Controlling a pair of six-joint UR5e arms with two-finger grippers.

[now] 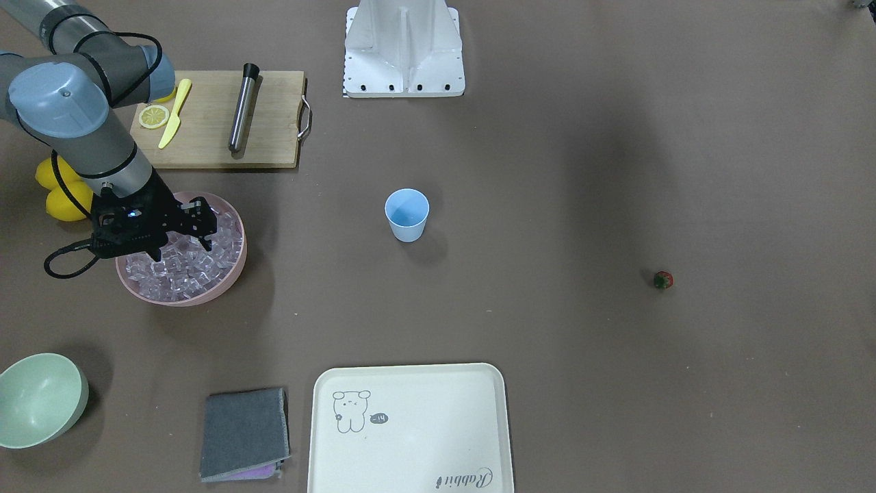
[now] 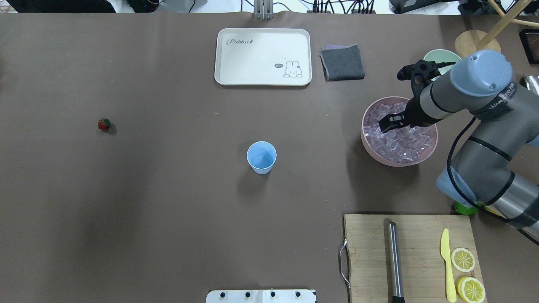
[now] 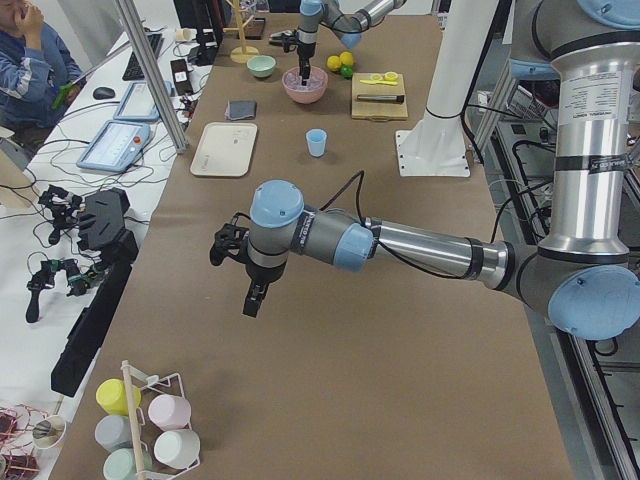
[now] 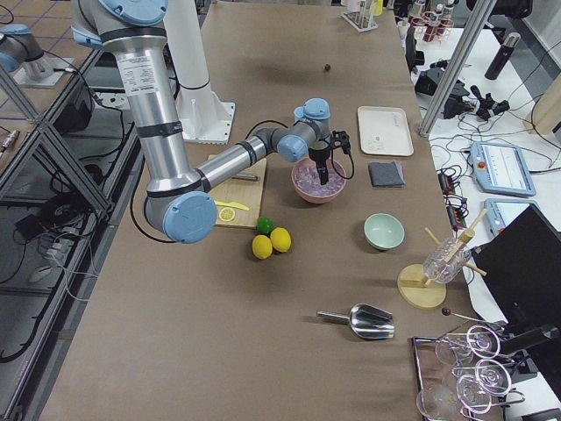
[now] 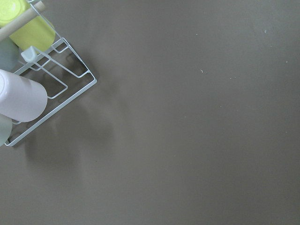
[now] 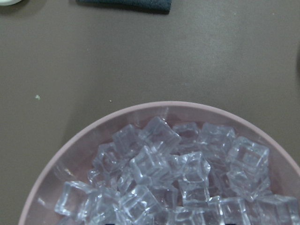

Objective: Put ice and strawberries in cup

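We are reading the front-facing view from its left edge. At the left middle, the right gripper (image 1: 181,248) is hanging low over the pink bowl (image 1: 179,302), its fingers spread fairly wide with their tips just above the ice (image 1: 185,274), and gripping nothing that we can make out. The cubes are lying heaped and touching one another (the wrist view is showing them packed to the rim).

In the middle of the frame the light blue cup (image 1: 407,214) is standing upright and looking empty, well apart from the bowl. Far over at the right middle, the strawberry (image 1: 662,279) is lying alone on the bare table.

In the left-end view the left gripper (image 3: 252,300) is pointing down above the table near the frame's centre; we cannot tell how its fingers are standing.

We are judging the risks as these: a glassy cube squirting out as the fingers close, or dropping on the way across; tips jamming between packed cubes and shoving the bowl; the light cup tipping if it is nudged.
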